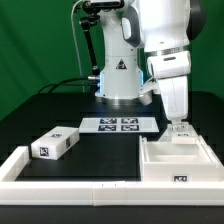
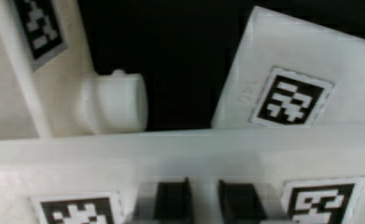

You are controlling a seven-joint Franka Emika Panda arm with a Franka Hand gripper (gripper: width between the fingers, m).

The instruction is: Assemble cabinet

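Observation:
The cabinet box (image 1: 175,160), a large white shell with a tag on its front, lies at the exterior view's right. My gripper (image 1: 180,128) holds a separate white tagged piece at its far end. In the wrist view the two dark fingers (image 2: 170,203) stand close together with the white tagged piece (image 2: 90,170) between them, so the gripper (image 2: 205,203) looks shut on it. Beyond it are a white tagged panel (image 2: 294,100) and a round white knob (image 2: 117,100). A small white tagged block (image 1: 55,145) lies on the black table at the left, apart from the gripper.
The marker board (image 1: 120,124) lies in front of the arm's base (image 1: 118,85). A long low white border rail (image 1: 70,184) runs along the front and left edges. A green backdrop stands behind.

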